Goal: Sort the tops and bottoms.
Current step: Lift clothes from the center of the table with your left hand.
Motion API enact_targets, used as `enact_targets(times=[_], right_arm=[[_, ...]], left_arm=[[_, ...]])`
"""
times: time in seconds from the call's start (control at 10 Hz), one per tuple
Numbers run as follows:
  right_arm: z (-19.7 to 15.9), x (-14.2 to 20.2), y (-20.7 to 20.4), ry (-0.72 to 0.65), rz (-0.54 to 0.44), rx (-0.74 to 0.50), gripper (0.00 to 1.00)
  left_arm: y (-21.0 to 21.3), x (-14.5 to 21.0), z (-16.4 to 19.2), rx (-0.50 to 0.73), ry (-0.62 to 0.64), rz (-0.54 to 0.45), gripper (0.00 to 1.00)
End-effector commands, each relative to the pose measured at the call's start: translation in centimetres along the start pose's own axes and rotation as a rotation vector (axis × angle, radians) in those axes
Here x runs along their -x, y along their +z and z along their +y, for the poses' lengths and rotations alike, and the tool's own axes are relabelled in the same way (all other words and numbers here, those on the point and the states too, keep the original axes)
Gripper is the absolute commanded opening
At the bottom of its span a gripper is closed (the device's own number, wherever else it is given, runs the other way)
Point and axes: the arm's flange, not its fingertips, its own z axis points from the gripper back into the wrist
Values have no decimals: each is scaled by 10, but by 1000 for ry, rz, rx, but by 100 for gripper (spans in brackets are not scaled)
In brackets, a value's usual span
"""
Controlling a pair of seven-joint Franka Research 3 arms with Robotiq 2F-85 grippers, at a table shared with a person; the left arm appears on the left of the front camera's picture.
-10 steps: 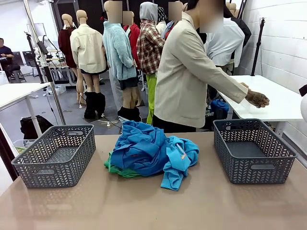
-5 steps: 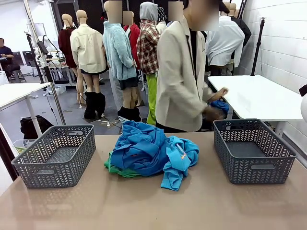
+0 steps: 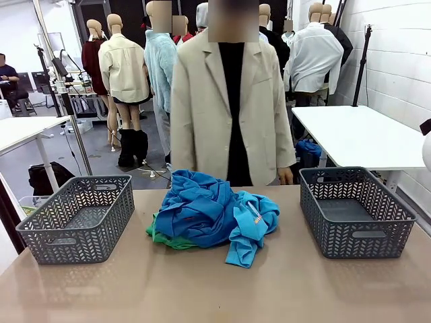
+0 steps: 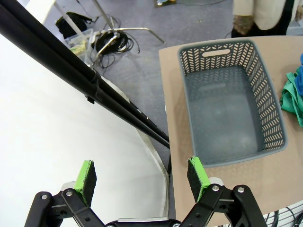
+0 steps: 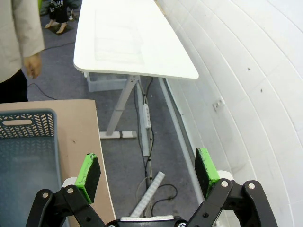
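laundry day at the sorting table: both pincers hang back with jaws spread wide and nothing between their green pads. the left pincer [image 4: 141, 176] sits off the table's [image 3: 202, 289] left edge; the empty left basket [image 4: 215, 47] lies just ahead of it and to its right in its own view, and a corner of the green bottoms [image 4: 291, 94] pokes out beyond the basket's far wall. the right pincer [image 5: 147, 169] sits past the opposite edge, with the empty right basket [image 5: 28, 124] ahead and to its left.

between the two, well ahead of either, the blue tops [image 3: 202, 208] are heaped over the bottoms [image 3: 168, 239], which peek out at the pile's near left edge, so the blue probably has to come off first. one basket stands at each end, apparently one per kind. bare tabletop on both sides of the heap leaves an open lane to each basket. a person [image 3: 229, 114] stands at the far edge, one hand [image 3: 285, 176] hanging near the right basket's [image 3: 350, 235] far corner.
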Motion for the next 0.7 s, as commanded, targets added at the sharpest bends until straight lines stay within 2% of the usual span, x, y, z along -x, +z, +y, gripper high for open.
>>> enact_targets(times=[0.0,0.6], right_arm=[[1,0,0,9,9,0,100],[1,0,0,9,9,0,100]], left_arm=[[-2,1,-1,-21,12,-5,100],[-2,1,-1,-21,12,-5,100]])
